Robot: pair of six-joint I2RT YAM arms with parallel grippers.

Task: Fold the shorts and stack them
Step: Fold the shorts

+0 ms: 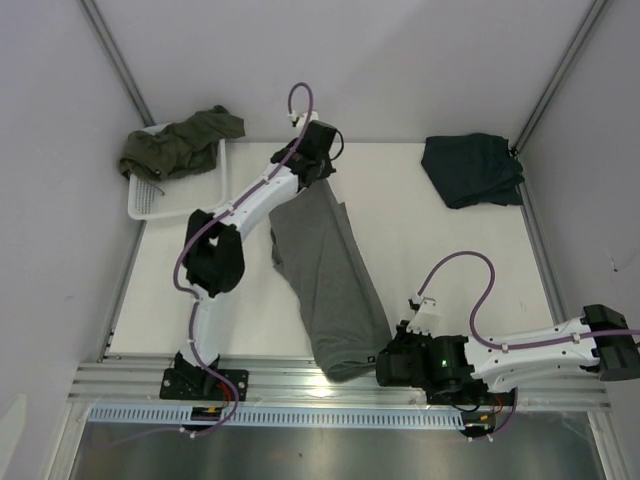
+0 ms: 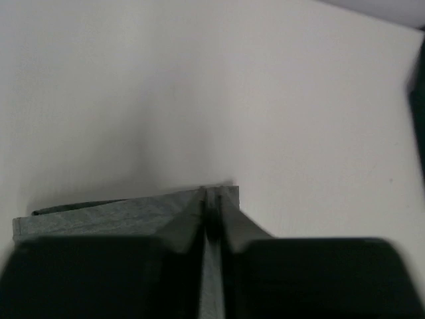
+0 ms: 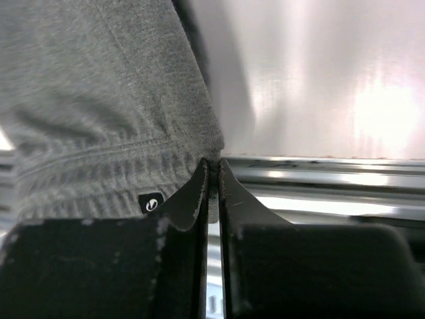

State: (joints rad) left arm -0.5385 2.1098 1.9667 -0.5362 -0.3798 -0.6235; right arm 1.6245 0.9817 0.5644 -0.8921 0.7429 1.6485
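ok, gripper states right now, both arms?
left gripper: shut, pinching an edge of the grey shorts.
right gripper: shut, pinching the same grey shorts at the waistband.

This was a robotics lab cell: left arm (image 1: 250,203) and right arm (image 1: 530,352) bolted to an aluminium rail (image 1: 280,385) beside a white table (image 1: 450,270), boxed in by plain panels (image 1: 400,60) on metal struts (image 1: 118,62).
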